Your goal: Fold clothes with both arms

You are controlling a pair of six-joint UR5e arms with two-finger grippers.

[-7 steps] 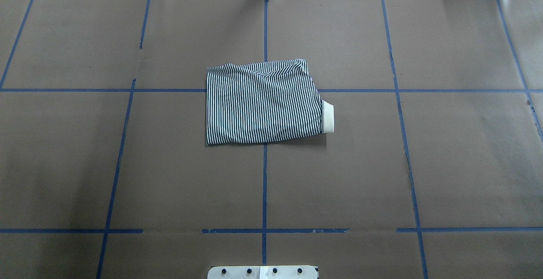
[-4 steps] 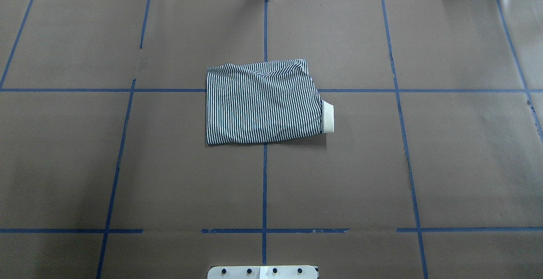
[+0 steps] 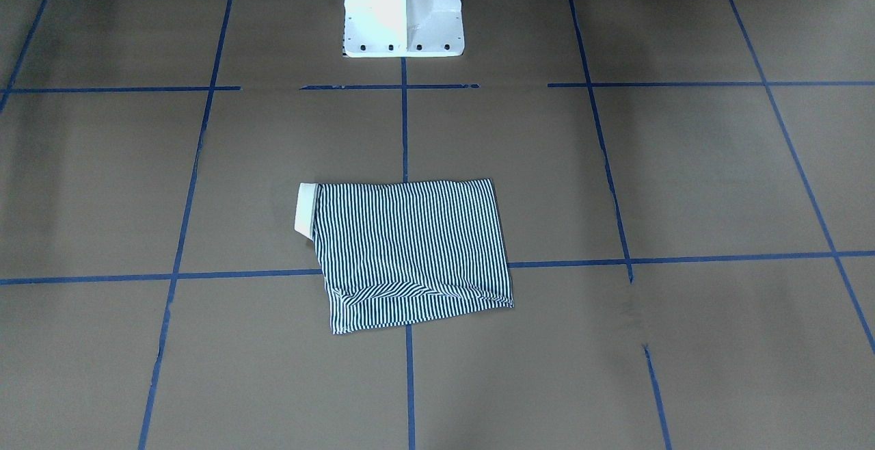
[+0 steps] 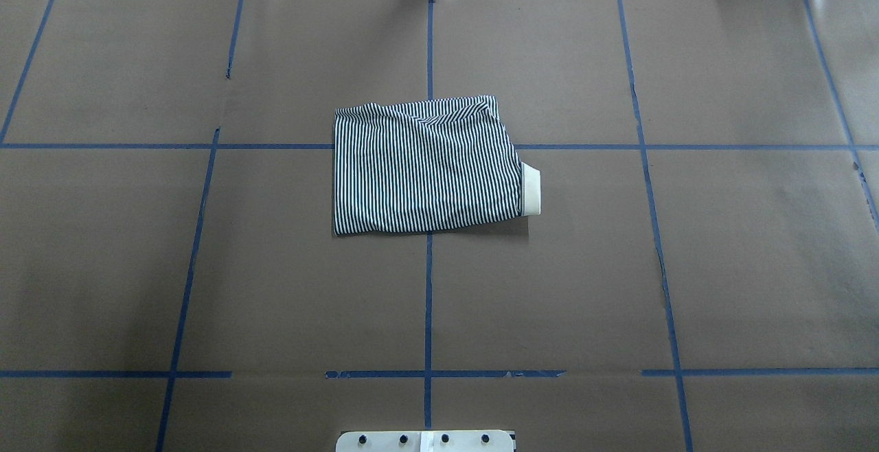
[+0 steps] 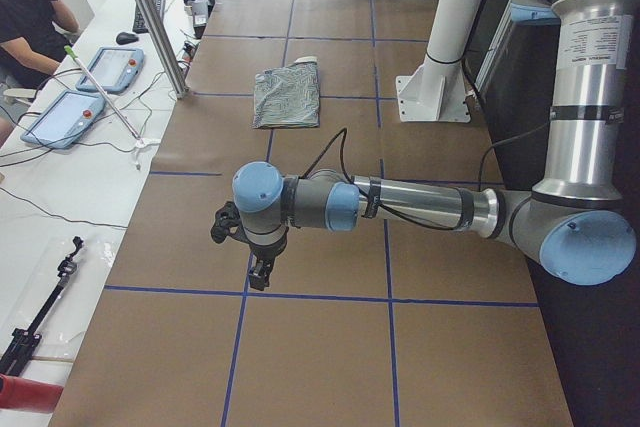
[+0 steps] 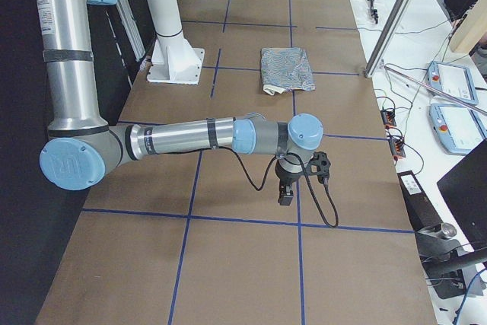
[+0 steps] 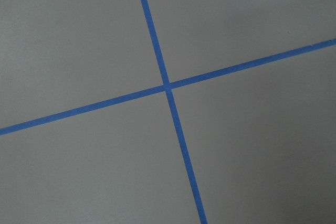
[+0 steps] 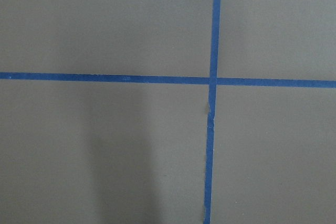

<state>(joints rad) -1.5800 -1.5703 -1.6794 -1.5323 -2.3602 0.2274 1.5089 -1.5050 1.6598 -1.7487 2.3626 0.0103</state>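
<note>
A striped polo shirt (image 4: 426, 167) lies folded into a rough rectangle at the middle of the brown-papered tabletop (image 4: 721, 266). It covers the crossing of two blue tape lines (image 4: 428, 287). Its navy-and-white stripes run from the robot's side to the far side. The plain cream collar (image 4: 531, 189) sticks out from the shirt's edge on the robot's right, at the corner nearer the robot. Along the far edge a flap of cloth lies across the rest with its stripes running slantwise (image 4: 446, 117). The white pedestal base (image 3: 402, 9) stands on the same tape line as the shirt, apart from it.

Neither arm is near the shirt. The left arm (image 5: 420, 205) stretches level over the tabletop's left end, and the left tool (image 5: 258, 272) points down high above the paper. Whether that tool is open or closed cannot be told. The right arm (image 6: 183, 138) is posed the same way over the right end, with the right tool (image 6: 287, 194) pointing down. Its state cannot be told either. Each wrist view shows only brown paper and a tape crossing (image 7: 168, 86) (image 8: 212, 81).

Beyond the tabletop's far side sits an operator in a black shirt (image 5: 30, 7), with two teach pendants (image 5: 110, 67) lying nearby.
</note>
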